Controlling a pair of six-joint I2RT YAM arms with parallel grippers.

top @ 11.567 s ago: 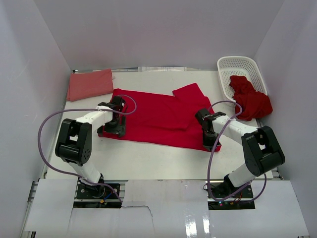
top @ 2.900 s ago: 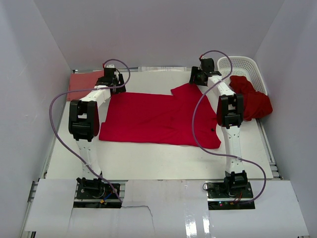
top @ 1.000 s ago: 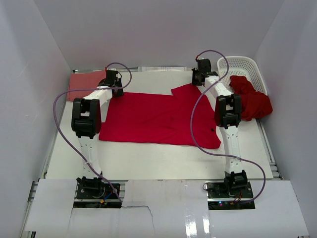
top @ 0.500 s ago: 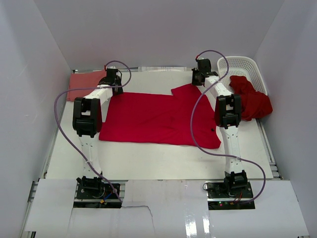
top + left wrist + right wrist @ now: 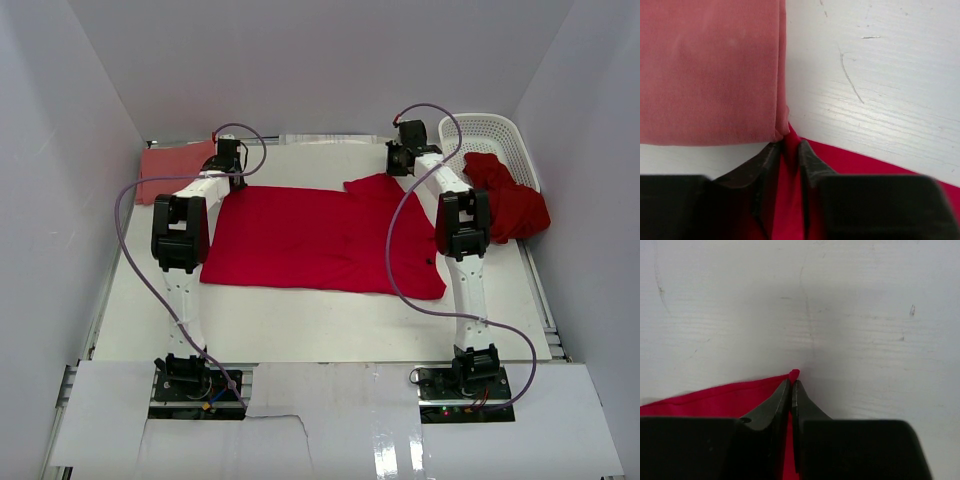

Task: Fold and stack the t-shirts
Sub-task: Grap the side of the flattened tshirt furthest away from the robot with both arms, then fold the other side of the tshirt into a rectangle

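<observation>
At the far left corner of the white wooden table (image 5: 300, 320) lies a salmon-pink cloth t-shirt folded into a flat rectangle (image 5: 178, 168) (image 5: 710, 70). Just beside its near right corner the left gripper (image 5: 229, 166) (image 5: 791, 146) is down at the table. Its dark fingers (image 5: 769, 160) stand narrowly apart on either side of the far left corner of a large crimson red cloth t-shirt (image 5: 320, 235) (image 5: 865, 165). Red cloth fills the slit between them, but whether they pinch it cannot be told. That corner touches the pink shirt's edge. The crimson shirt is spread flat across the middle of the table, between the two outstretched arms. At its far right sleeve corner (image 5: 700, 397) the right gripper (image 5: 401, 160) (image 5: 791, 384) is clenched on the cloth, with a small red tip poking out past the closed fingertips. Farther right, a white plastic lattice basket (image 5: 478, 130) sits at the far right corner, with a crumpled crimson red t-shirt (image 5: 510, 200) spilling over its near rim onto the table
</observation>
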